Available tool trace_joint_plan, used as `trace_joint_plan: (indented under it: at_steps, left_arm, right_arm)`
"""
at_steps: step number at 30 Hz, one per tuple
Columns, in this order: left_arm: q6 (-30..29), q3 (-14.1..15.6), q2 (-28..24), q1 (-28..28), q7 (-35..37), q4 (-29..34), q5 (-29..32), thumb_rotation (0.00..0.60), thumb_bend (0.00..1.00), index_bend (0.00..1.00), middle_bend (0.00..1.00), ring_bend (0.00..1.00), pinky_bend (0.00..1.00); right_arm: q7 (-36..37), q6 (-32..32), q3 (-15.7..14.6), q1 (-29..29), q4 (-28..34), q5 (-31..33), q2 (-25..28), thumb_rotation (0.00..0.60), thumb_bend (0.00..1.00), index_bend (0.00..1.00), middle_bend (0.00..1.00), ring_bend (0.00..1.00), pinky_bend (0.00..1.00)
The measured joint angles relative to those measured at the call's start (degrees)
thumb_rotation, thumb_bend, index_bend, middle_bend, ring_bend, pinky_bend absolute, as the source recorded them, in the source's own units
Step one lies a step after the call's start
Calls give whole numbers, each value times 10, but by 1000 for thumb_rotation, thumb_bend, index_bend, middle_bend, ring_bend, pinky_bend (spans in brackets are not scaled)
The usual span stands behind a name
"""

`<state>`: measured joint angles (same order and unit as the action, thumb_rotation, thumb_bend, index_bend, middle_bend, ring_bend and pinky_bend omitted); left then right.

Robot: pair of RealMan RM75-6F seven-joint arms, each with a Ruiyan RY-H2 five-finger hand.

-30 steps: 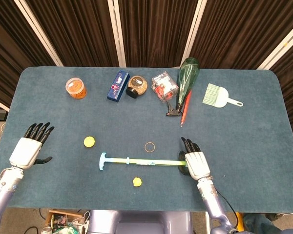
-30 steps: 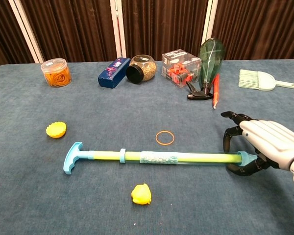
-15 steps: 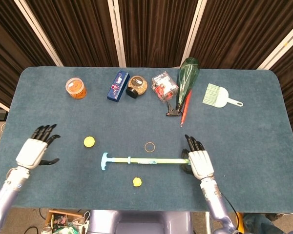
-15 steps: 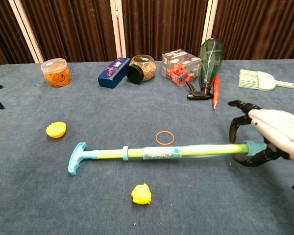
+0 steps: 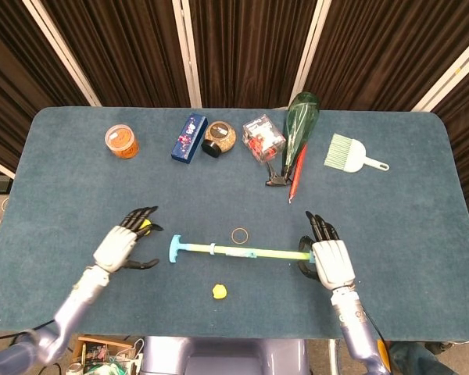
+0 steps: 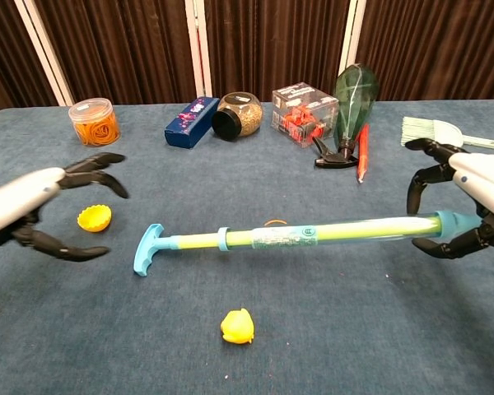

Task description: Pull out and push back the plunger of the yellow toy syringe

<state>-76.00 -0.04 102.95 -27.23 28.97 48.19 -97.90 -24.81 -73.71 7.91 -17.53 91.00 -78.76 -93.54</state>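
Observation:
The yellow toy syringe (image 6: pixel 288 237) has a clear yellow-green barrel and a blue plunger with a T-handle (image 6: pixel 148 248). It tilts down from my right hand toward the T-handle, the plunger drawn partly out toward the left. My right hand (image 6: pixel 465 202) grips the barrel's blue right end, fingers curled around it. In the head view the syringe (image 5: pixel 242 251) runs from the T-handle to my right hand (image 5: pixel 332 262). My left hand (image 6: pixel 41 210) is open, fingers spread, a short way left of the T-handle and not touching it; from the head view this left hand (image 5: pixel 125 246) sits beside the handle.
A yellow cap (image 6: pixel 94 218) lies under my left hand and a yellow lump (image 6: pixel 237 326) in front. A rubber band (image 5: pixel 240 234) lies behind the syringe. Along the back stand an orange tub (image 6: pixel 94 122), blue box (image 6: pixel 192 122), jar (image 6: pixel 239 113), clear box (image 6: pixel 305 107), green bottle (image 6: pixel 354 95) and brush (image 6: pixel 432 132).
My right hand has lifted the syringe's right end off the table and carried it a little to the right. My left hand has swung in from the far left toward the T-handle.

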Motion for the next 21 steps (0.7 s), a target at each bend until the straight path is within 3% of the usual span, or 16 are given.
trace_joint_plan:
  at_steps: [21]
  left_arm:
    - [41, -5, 135, -70, 58, -151, 17, 600, 197, 311, 0, 0, 71]
  right_arm:
    - [2, -15, -2, 0, 12, 13, 16, 600, 649, 959, 12, 0, 149]
